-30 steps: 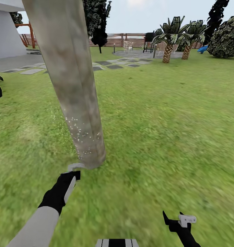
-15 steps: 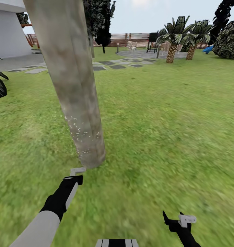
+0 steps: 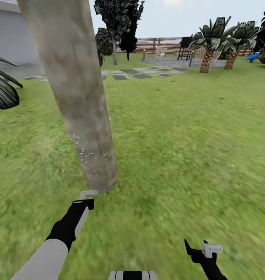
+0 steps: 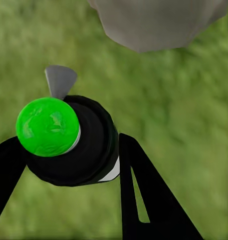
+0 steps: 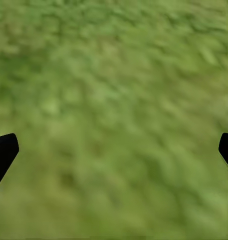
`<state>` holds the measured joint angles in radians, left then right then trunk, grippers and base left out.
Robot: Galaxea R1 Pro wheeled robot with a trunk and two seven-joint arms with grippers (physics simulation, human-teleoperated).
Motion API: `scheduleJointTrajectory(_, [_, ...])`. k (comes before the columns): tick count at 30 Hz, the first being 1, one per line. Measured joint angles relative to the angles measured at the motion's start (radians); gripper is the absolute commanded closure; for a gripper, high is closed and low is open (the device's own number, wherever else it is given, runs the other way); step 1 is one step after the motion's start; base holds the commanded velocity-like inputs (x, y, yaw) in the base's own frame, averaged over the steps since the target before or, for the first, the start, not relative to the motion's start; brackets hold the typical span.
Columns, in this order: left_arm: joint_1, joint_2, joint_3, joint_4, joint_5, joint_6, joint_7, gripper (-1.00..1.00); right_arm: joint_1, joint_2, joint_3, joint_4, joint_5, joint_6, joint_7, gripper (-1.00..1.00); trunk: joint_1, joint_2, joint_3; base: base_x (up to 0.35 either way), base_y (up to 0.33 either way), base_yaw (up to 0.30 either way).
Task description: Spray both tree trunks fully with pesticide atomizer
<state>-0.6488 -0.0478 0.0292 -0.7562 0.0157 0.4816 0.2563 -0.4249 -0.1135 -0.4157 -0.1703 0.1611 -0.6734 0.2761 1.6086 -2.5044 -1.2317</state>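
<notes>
While the right end effector (image 3: pixel 204 249) hangs low over the lawn (image 3: pixel 194 147) with its fingers (image 5: pixel 3 152) spread wide around nothing, the left end effector (image 3: pixel 86 198) pinches the pesticide atomizer (image 4: pixel 68 140), its green cap and grey nozzle showing between the black fingers in the left wrist view; its tip sits just beside the base of the thick pale tree trunk (image 3: pixel 80 97), whose lower part carries white specks. Beyond lie grey paving slabs (image 3: pixel 132 74), palms (image 3: pixel 208 46) and the slatted fence (image 3: pixel 163 44).

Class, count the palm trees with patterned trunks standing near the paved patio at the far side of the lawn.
2: one palm beside the patio, another palm just right of it. More may be hidden beyond the picture's edge.
</notes>
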Motion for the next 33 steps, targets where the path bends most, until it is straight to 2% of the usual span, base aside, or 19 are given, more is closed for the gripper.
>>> scheduleJointTrajectory(5, [0.000, -0.001, 0.000, 0.000, 0.000, 0.000, 0.000, 1.00, 0.000, 0.000, 0.000, 0.000, 0.000, 0.000, 0.000, -1.00, 0.000, 0.000, 0.000, 0.001, -0.273, 0.255])
scheduleJointTrajectory(15, [0.000, -0.001, 0.000, 0.000, 0.000, 0.000, 0.000, 1.00, 0.000, 0.000, 0.000, 0.000, 0.000, 0.000, 0.000, -1.00, 0.000, 0.000, 0.000, 0.000, -0.273, 0.020])
scheduleJointTrajectory(19, [0.000, 0.000, 0.000, 0.000, 0.000, 0.000, 0.000, 1.00, 0.000, 0.000, 0.000, 0.000, 0.000, -0.001, 0.000, -1.00, 0.000, 0.000, 0.000, 0.021, -0.273, 0.219])
scheduleJointTrajectory(27, [0.000, 0.000, 0.001, 0.000, 0.000, 0.000, 0.000, 1.00, 0.000, 0.000, 0.000, 0.000, 0.000, -0.002, 0.000, -1.00, 0.000, 0.000, 0.000, 0.128, -0.263, 0.272])
scheduleJointTrajectory(33, [0.000, 0.000, 0.001, 0.000, 0.000, 0.000, 0.000, 1.00, 0.000, 0.000, 0.000, 0.000, 0.000, 0.000, 0.001, -1.00, 0.000, 0.000, 0.000, 0.161, -0.244, 0.039])
